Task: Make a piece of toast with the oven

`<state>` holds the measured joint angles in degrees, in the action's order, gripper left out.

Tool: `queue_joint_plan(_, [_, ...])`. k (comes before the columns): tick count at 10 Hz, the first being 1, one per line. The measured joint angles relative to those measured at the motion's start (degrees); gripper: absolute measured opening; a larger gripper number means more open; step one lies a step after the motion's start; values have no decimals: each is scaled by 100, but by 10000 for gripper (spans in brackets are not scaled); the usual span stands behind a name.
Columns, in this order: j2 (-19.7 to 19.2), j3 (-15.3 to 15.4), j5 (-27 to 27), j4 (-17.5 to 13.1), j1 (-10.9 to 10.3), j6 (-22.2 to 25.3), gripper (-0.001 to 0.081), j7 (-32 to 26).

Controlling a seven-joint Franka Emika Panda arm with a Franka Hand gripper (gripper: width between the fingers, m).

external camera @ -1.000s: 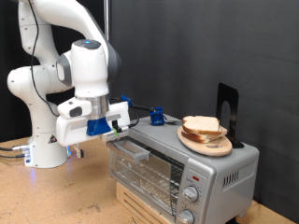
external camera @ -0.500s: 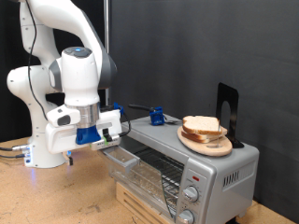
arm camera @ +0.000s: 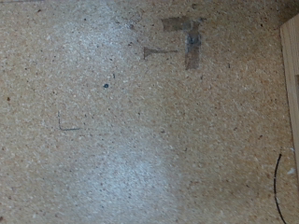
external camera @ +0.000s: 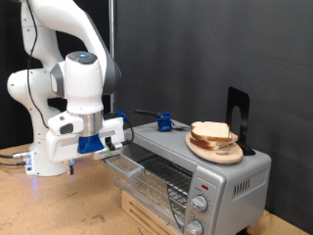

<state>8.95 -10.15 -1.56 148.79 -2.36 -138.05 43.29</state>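
Two slices of toast lie on a round wooden plate on top of the silver oven, at the exterior view's right. The oven's glass door hangs partly open, its top edge tilted outward to the left. My gripper sits at the door's top edge, on the oven's left side; its fingers are too hidden to judge. The wrist view shows mostly the speckled tabletop, no fingers, toast or oven.
A blue object and a black upright stand sit on the oven's top. Round knobs are at the oven's front right. The oven rests on a wooden box. A wooden edge shows in the wrist view.
My hand has moved down and to the exterior view's left. The oven door has swung from nearly shut to partly open along with it.
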Motion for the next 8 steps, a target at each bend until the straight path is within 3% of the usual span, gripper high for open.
queue_joint_plan(4, [-46,-8,-543,7,212,90,808,370])
queue_joint_plan(8, [-399,-109,-816,-51,468,-145,808,599])
